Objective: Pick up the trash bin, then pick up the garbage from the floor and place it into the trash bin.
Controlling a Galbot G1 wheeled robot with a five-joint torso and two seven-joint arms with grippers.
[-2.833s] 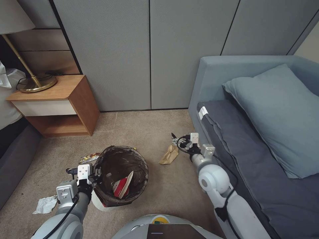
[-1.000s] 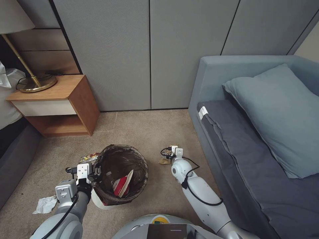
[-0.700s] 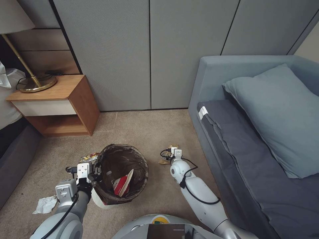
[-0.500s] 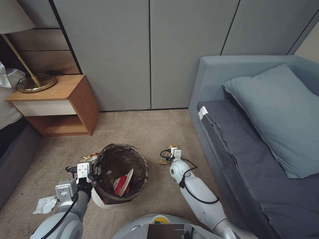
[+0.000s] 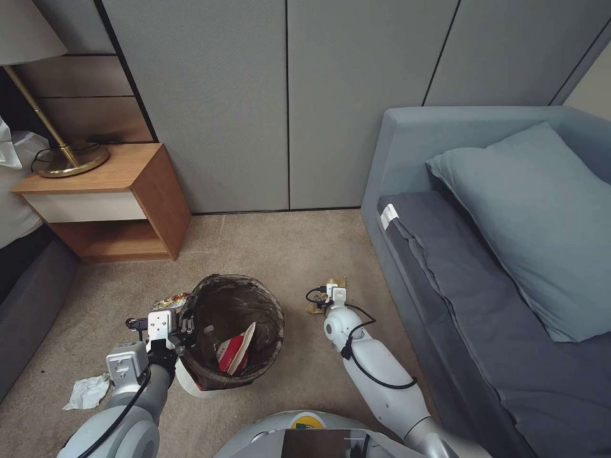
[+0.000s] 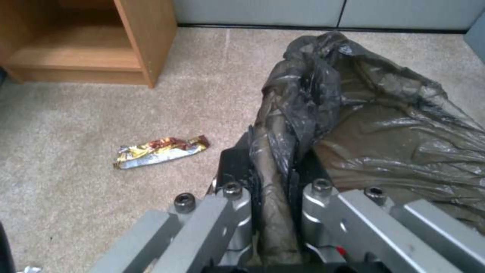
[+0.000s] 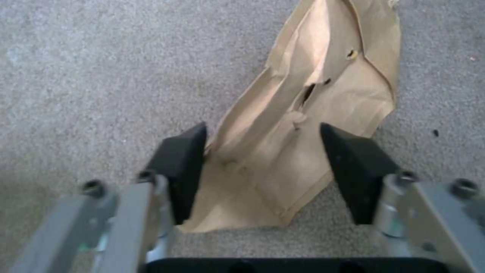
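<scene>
Right gripper (image 7: 263,167) straddled the flat brown paper bag (image 7: 303,125) on the carpet, jaws open.
You risked pinching carpet or sliding off; left gripper (image 6: 275,189) clamped the white, dark-lined bin's (image 5: 238,321) nine-o'clock rim.

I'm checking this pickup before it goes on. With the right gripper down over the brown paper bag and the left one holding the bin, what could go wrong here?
1. The right gripper has its fingers open astride the flat brown paper bag; closing may pinch only carpet or a thin edge, and the bag could slip.
2. The left gripper clamps the trash bin only at its rim through the liner bag; the plastic may slide or tear, tipping the bin.
</scene>
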